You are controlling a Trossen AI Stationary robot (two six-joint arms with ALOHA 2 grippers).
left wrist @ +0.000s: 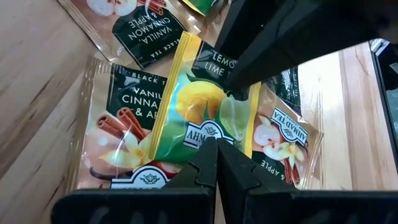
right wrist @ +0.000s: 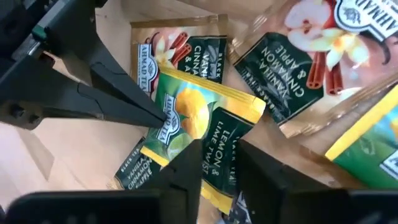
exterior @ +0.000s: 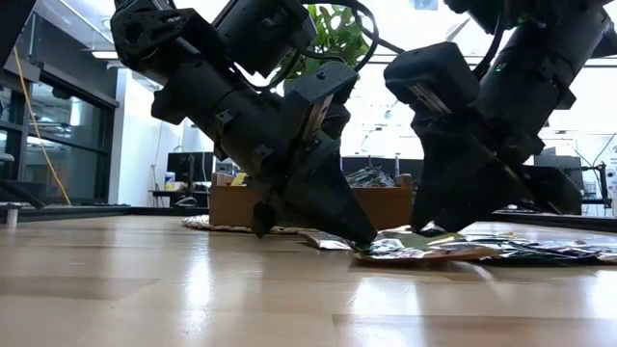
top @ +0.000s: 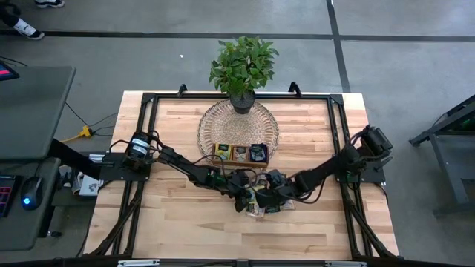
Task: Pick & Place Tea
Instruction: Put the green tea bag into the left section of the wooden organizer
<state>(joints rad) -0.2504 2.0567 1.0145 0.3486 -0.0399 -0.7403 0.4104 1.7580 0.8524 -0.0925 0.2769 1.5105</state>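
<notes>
Left gripper (left wrist: pixel 216 149), clenched, pins a lemon-lime sachet (left wrist: pixel 199 106) atop the tea pile (top: pixel 261 204) while the right gripper (right wrist: pixel 217 152) closes on the sachet's opposite edge

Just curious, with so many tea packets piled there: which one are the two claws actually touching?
The lemon and lime twist sachet, green with yellow edges, lying on top of the vanilla cinnamon apple sachets. The left gripper and right gripper meet on it.

A light wooden table (top: pixel 185 222) carries a scatter of tea sachets (top: pixel 260 206) lying flat under both sets of fingers. Beyond the fingertips sits a round woven mat (top: pixel 211 122). A black frame (top: pixel 145 104) edges the tabletop.
</notes>
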